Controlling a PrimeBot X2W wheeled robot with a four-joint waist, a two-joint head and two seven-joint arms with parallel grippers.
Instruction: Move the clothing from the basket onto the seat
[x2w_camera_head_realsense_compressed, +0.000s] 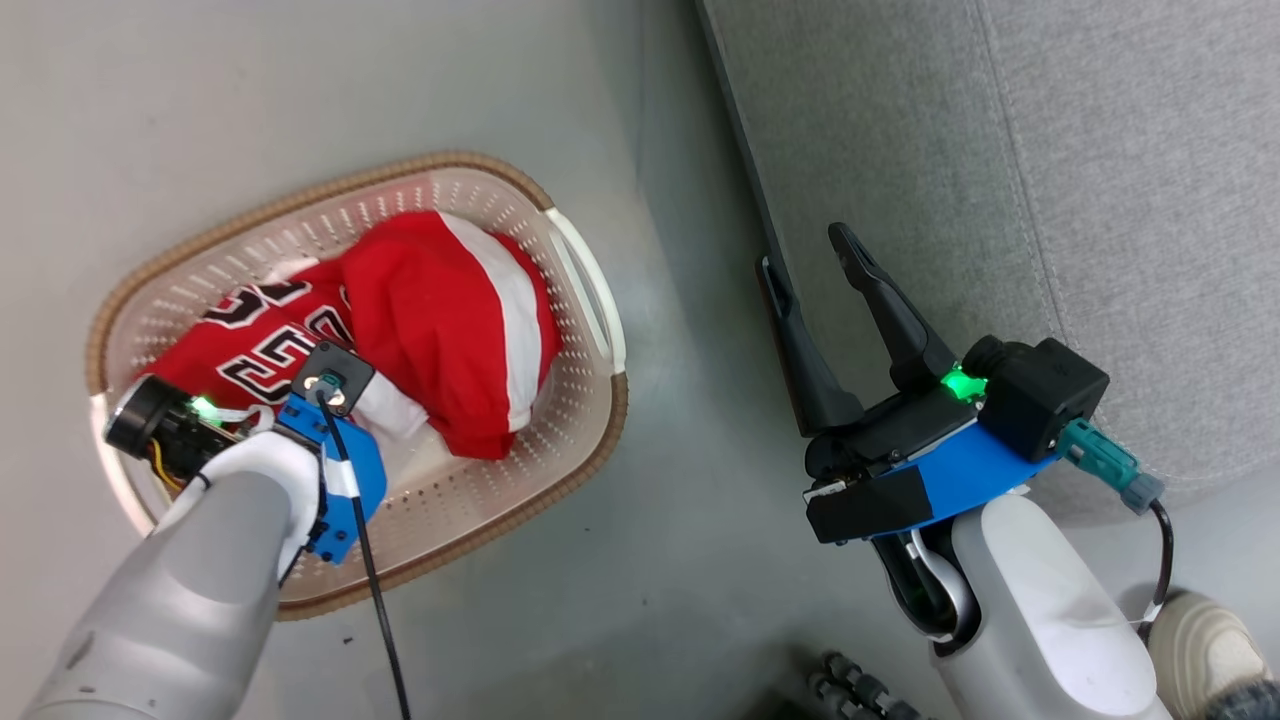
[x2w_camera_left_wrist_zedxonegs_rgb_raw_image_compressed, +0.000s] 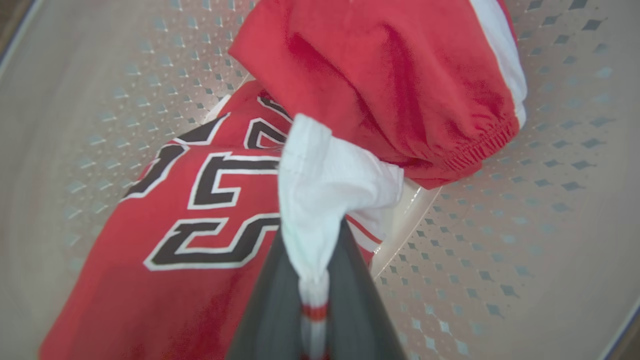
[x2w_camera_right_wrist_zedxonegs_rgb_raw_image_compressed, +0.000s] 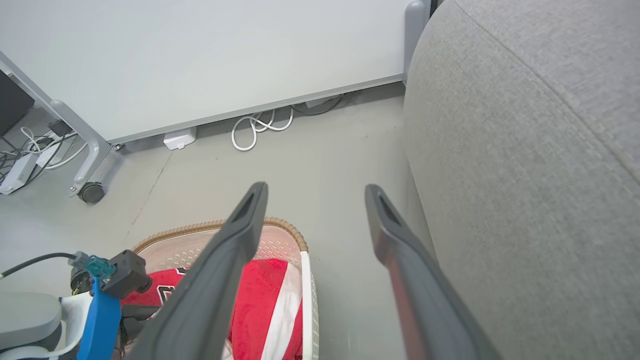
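Note:
The cream basket (x2w_camera_head_realsense_compressed: 452, 160) sits on the floor at the left and holds the clothing. A red jersey with black-and-white lettering (x2w_camera_head_realsense_compressed: 250, 350) lies under red shorts with a white stripe (x2w_camera_head_realsense_compressed: 440, 310). My left arm (x2w_camera_head_realsense_compressed: 230, 520) reaches down into the basket. In the left wrist view my left gripper (x2w_camera_left_wrist_zedxonegs_rgb_raw_image_compressed: 312, 250) is shut on a bunched white edge (x2w_camera_left_wrist_zedxonegs_rgb_raw_image_compressed: 330, 180) of the jersey (x2w_camera_left_wrist_zedxonegs_rgb_raw_image_compressed: 200, 210), beside the shorts (x2w_camera_left_wrist_zedxonegs_rgb_raw_image_compressed: 390, 75). My right gripper (x2w_camera_head_realsense_compressed: 805, 250) hangs open and holds nothing, close to the front of the grey seat (x2w_camera_head_realsense_compressed: 1100, 200). The right wrist view shows the right gripper (x2w_camera_right_wrist_zedxonegs_rgb_raw_image_compressed: 316, 189), basket (x2w_camera_right_wrist_zedxonegs_rgb_raw_image_compressed: 280, 222) and seat (x2w_camera_right_wrist_zedxonegs_rgb_raw_image_compressed: 525, 175).
A strip of bare grey floor (x2w_camera_head_realsense_compressed: 680, 350) separates the basket from the seat. A wheeled panel (x2w_camera_right_wrist_zedxonegs_rgb_raw_image_compressed: 200, 60) stands beyond the basket, with coiled cables (x2w_camera_right_wrist_zedxonegs_rgb_raw_image_compressed: 257, 127) at its foot. A person's shoe (x2w_camera_head_realsense_compressed: 1200, 640) is at the lower right by my right arm.

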